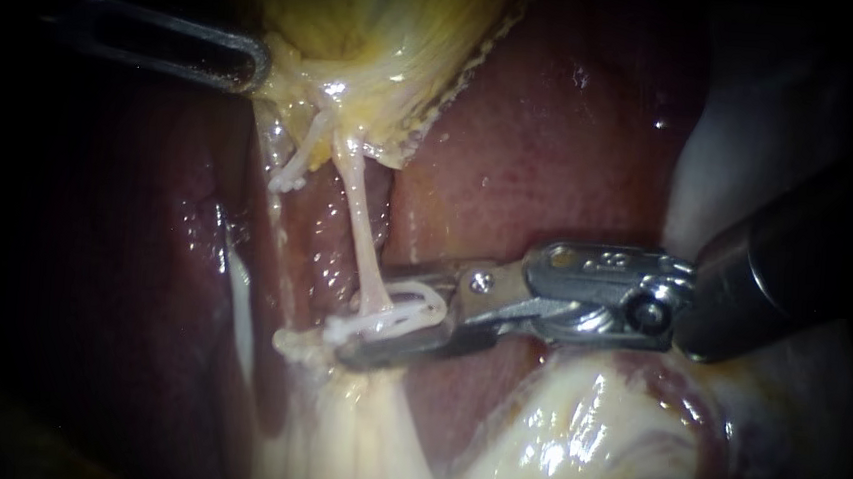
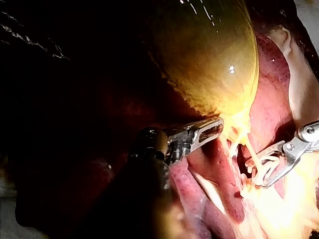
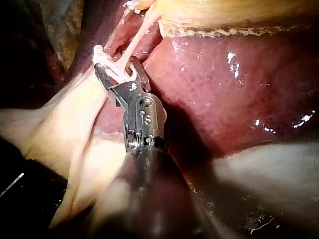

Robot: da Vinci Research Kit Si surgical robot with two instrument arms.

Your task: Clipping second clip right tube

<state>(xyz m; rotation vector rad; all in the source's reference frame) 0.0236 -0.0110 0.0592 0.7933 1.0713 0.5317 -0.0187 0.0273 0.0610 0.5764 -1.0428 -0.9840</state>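
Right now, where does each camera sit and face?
Endoscope view: close to the tissue, facing the liver; left instrument enters left, right instrument right.
Left wrist view: on the left arm, looking along its instrument to the gallbladder it grips.
Right wrist view: on the right arm, looking along its instrument to the clip it holds at the right tube.
Shared: all show the clip.

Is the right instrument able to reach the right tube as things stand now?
Most likely yes: the right instrument holds a white clip in its jaws, which stand on both sides of the right tube; nothing blocks the way.
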